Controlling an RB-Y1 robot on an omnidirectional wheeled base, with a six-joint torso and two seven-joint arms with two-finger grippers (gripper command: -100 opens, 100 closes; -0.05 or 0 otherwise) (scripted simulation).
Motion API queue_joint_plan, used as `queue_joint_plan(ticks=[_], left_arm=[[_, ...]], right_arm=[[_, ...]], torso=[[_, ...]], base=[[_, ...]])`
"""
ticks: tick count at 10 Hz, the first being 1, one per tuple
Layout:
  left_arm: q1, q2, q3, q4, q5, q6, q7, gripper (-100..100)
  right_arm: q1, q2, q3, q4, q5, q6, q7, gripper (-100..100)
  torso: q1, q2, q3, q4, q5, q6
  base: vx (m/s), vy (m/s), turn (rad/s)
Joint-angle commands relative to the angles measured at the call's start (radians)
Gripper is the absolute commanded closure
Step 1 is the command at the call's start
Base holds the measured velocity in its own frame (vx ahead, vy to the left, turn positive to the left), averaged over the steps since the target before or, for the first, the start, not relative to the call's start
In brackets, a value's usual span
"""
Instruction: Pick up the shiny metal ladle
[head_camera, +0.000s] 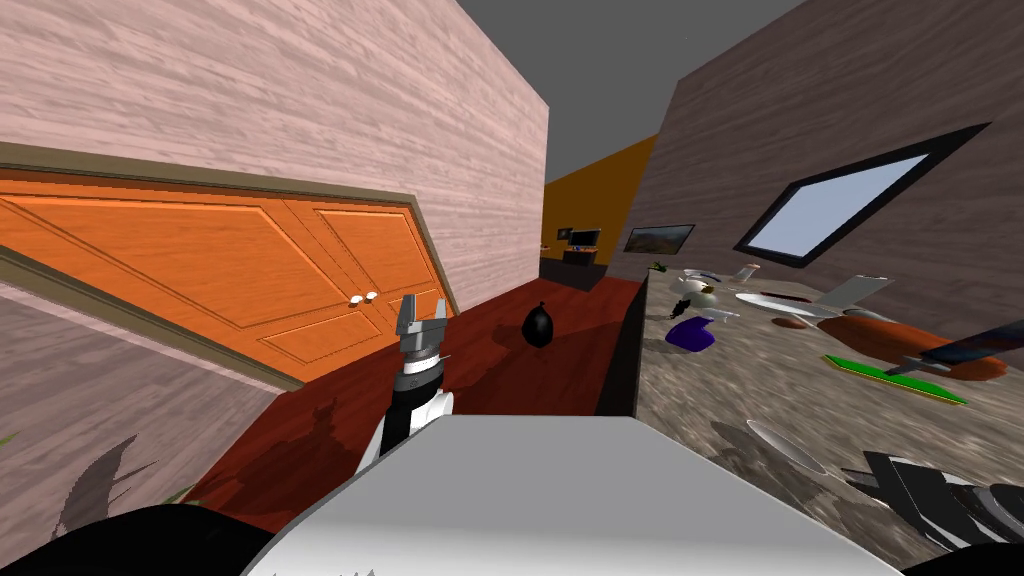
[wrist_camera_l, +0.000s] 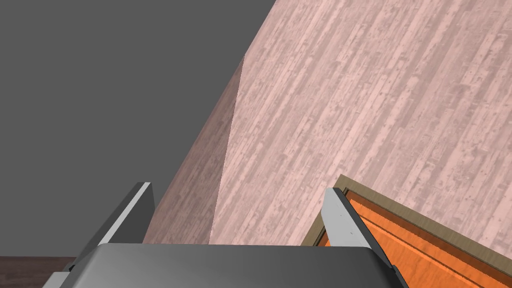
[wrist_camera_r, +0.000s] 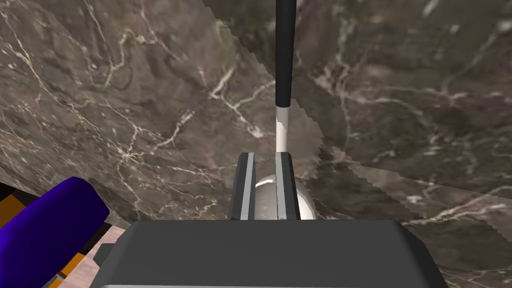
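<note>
The right gripper (wrist_camera_r: 264, 187) was positioned over the dark, white-veined marble worktop (wrist_camera_r: 125, 100), near the worktop edge at which a purple object (wrist_camera_r: 47, 227) lay. In the right wrist view its two fingers (wrist_camera_r: 247, 187) were drawn to a narrow gap, far less than their open spacing, and the pale, rounded bowl of the ladle (wrist_camera_r: 281, 127) showed between and just beyond them. The ladle's thin, bright stem ran straight away from the gripper and ended in a black grip. Whether the ladle was clear of the worktop could not be determined. The head view supplied the wider layout instead: the worktop extended along the robot's right side, with the purple object near its left edge and a flat green board (head_camera: 893, 380) farther toward its right edge. The left gripper (head_camera: 423, 305) was raised over the red-brown floor (head_camera: 560, 350) in front of an orange double door (head_camera: 250, 270), well apart from the worktop. The left wrist view showed its fingers (wrist_camera_l: 342, 220) standing wide apart with nothing between them.
</note>
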Motion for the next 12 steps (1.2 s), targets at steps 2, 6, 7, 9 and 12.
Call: queue_joint_plan(ticks=[2,6,7,9,12], left_arm=[[0.000,0.000,0.000,0.000,0.000,0.000,0.000,0],[0.000,0.000,0.000,0.000,0.000,0.000,0.000,0],[0.000,0.000,0.000,0.000,0.000,0.000,0.000,0],[0.000,0.000,0.000,0.000,0.000,0.000,0.000,0],[0.000,0.000,0.000,0.000,0.000,0.000,0.000,0]], right_arm=[[-0.047,-0.009,-0.039,0.029,0.019,-0.013,0.013,-100],[-0.094,-0.009,-0.099,0.022,0.045,-0.007,0.042,-100],[-0.105,-0.008,-0.110,0.020,0.051,-0.004,0.051,-100],[-0.127,-0.004,-0.132,0.013,0.062,0.006,0.070,-100],[-0.161,0.006,-0.160,0.002,0.079,0.029,0.106,-100]], torso=[[0.005,0.001,0.001,0.000,0.002,0.000],[0.005,0.001,0.001,0.001,0.002,0.000],[0.002,0.001,0.001,0.000,0.001,0.000],[-0.001,0.000,0.000,0.000,0.000,0.000],[-0.004,0.002,0.001,0.000,0.000,0.000]], base=[[-0.063,0.209,0.026],[-0.064,0.165,0.065],[-0.044,0.103,0.049],[-0.050,0.083,0.072],[-0.076,0.059,0.074]])
